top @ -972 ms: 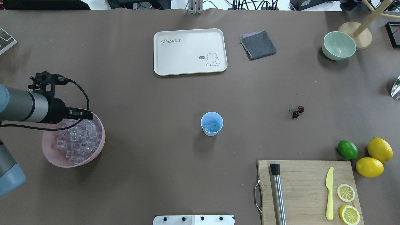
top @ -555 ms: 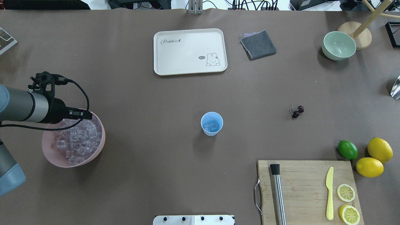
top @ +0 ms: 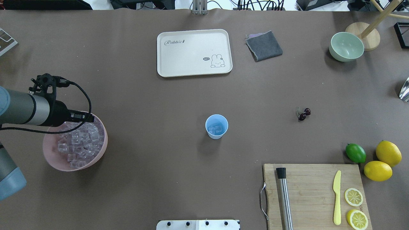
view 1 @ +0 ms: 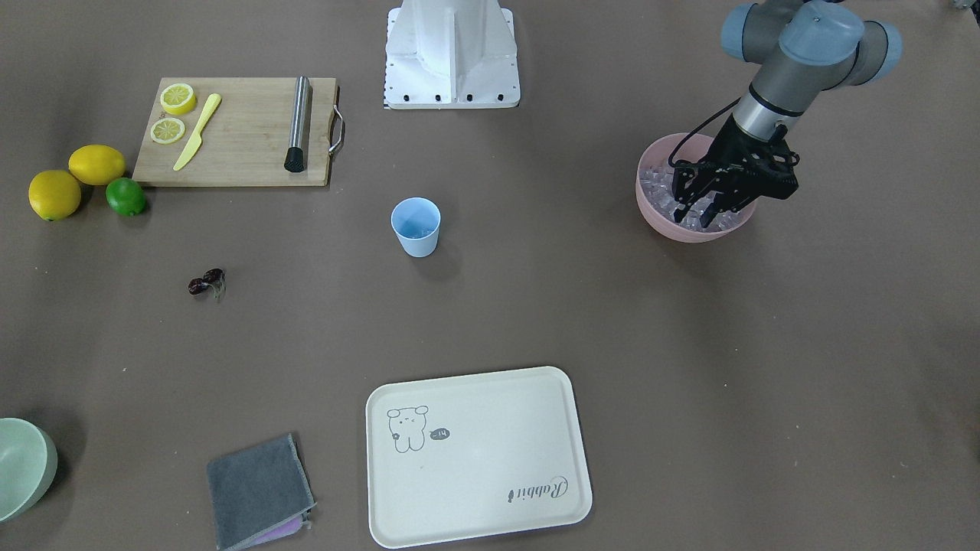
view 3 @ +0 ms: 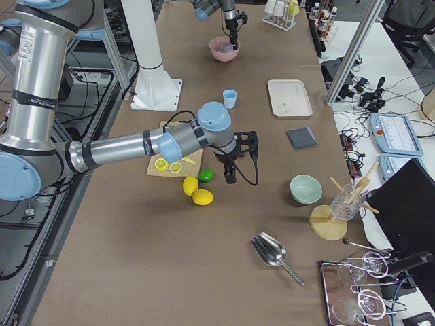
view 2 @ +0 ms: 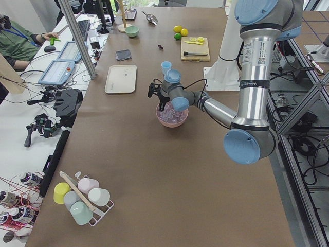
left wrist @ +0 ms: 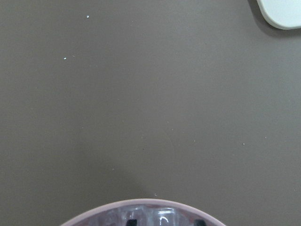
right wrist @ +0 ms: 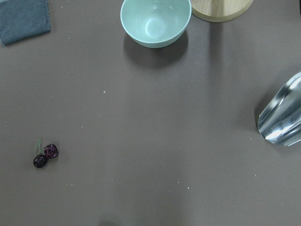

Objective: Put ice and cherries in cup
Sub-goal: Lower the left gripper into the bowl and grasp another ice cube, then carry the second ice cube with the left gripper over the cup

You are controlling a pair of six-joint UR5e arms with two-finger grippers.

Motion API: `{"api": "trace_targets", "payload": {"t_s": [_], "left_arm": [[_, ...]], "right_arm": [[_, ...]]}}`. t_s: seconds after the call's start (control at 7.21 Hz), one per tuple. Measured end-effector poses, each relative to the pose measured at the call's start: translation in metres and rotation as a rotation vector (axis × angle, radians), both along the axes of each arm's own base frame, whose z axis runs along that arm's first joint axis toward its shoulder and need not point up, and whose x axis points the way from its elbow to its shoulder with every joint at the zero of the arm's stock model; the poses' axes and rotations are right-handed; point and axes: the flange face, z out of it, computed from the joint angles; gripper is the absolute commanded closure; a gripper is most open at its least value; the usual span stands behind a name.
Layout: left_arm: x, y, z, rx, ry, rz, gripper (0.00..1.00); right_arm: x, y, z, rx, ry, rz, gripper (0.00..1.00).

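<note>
The light blue cup stands upright mid-table with a couple of ice cubes in it; it also shows in the front-facing view. The pink bowl at the left holds several ice cubes. My left gripper is open, its fingertips down among the ice just inside the bowl's far rim. The cherries lie on the table to the right of the cup, also in the right wrist view. My right gripper shows only in the exterior right view, above the table near the lime; it is open.
A cream tray and a grey cloth lie at the far side. A pale green bowl and a metal scoop are at the right. A cutting board with knife, muddler and lemon slices lies front right, beside a lime and lemons.
My left gripper has closed very slightly over the pink bowl. Nothing else has moved.
</note>
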Motion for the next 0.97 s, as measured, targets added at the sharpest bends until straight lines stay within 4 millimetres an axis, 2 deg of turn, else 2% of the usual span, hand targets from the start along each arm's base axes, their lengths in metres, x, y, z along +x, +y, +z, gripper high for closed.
{"api": "trace_targets", "payload": {"t_s": [0.28, 0.56, 0.83, 0.97], "left_arm": [[0.000, 0.000, 0.001, 0.004, -0.003, 0.004, 0.76], [0.001, 0.000, 0.002, 0.027, -0.012, 0.020, 1.00], [-0.001, 0.000, -0.001, 0.044, -0.012, 0.029, 1.00], [-0.005, 0.003, -0.009, 0.047, 0.008, 0.044, 1.00]], "right_arm": [[0.000, 0.000, 0.000, -0.001, 0.000, 0.000, 0.00], [0.000, 0.000, 0.000, -0.002, 0.000, 0.001, 0.00], [0.000, 0.000, 0.000, -0.002, 0.000, 0.001, 0.00], [0.000, 0.000, 0.000, -0.002, 0.000, 0.001, 0.00]]}}
